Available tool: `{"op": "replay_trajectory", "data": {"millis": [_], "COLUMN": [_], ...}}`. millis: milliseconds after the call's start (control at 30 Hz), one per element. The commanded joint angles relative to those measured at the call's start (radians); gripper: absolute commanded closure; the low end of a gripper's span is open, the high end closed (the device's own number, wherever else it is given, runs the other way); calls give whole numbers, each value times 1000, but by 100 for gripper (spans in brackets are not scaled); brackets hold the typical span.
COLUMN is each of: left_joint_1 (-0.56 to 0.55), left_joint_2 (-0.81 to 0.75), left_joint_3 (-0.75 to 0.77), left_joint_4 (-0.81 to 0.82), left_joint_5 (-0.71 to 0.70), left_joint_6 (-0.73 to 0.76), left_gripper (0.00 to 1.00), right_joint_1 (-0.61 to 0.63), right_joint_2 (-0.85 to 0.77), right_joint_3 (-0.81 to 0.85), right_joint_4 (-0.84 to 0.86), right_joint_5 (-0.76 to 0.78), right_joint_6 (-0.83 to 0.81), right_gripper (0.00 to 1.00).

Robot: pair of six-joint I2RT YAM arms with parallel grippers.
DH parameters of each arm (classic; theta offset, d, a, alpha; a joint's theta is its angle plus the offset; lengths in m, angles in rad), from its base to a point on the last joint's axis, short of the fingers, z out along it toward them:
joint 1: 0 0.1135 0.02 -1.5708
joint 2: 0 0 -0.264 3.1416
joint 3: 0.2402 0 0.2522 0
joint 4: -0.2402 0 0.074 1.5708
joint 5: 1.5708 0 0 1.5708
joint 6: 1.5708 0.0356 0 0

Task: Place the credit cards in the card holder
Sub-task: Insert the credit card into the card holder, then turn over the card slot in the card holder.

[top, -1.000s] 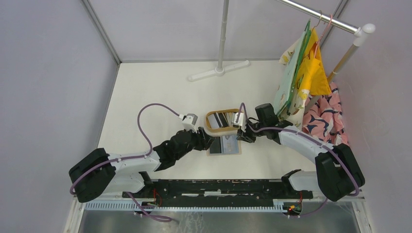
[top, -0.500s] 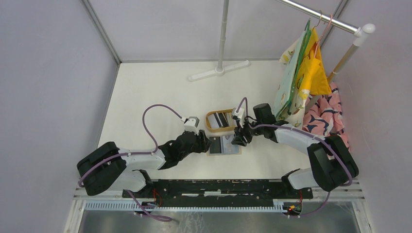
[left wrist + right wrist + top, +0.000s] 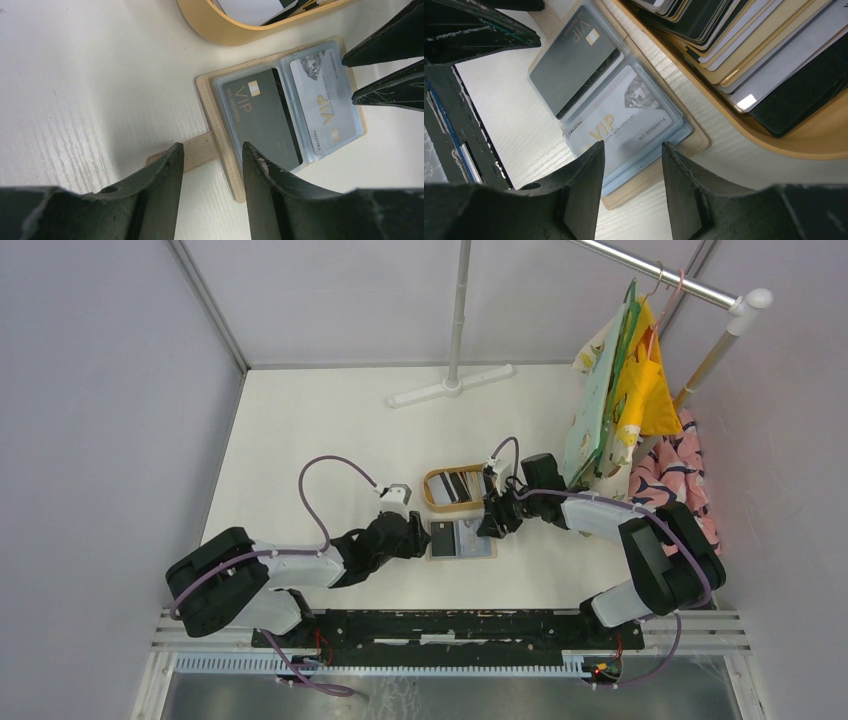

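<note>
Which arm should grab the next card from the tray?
Probably right: the right gripper hangs open beside the tray and its stacked cards; the left gripper straddles the card holder's strap.

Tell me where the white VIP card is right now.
In the top view, the white VIP card lies in the open card holder's right-hand sleeve, beside the dark VIP card, on the arms' side of the wooden tray.

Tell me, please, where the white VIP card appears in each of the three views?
Top view: the white VIP card sits mid-table, in the wallet's right half, below the tray.
Left wrist: right of centre, beside the dark card.
Right wrist: centre, lower right of the dark card.
Shared landmark: the wooden tray's rim.
</note>
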Motion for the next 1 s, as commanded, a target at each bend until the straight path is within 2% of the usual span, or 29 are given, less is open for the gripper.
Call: {"op": "replay_trajectory", "data": {"millis": [0,200,467,967], "left_joint_1": [-1,-2,-1,-3], "left_joint_2": [18,47,106,112], "left_joint_3": [41,48,63,57], "left_joint_4": [19,37,63,117], "left_joint_5": [-15,11,51,99], "left_joint_6": [-56,-57,-56,-48], "left_gripper": [48,49,57,57], "right_joint_1": [-11,-16,-42,-56], "right_joint_2": [14,56,61,73], "right_joint_3": [14,20,14,-2], "right_joint_4": [36,35,86,154], "right_joint_5": [19,-33,-142,-273], "right_joint_6": [59,96,151,225], "right_gripper": [49,49,50,53]}}
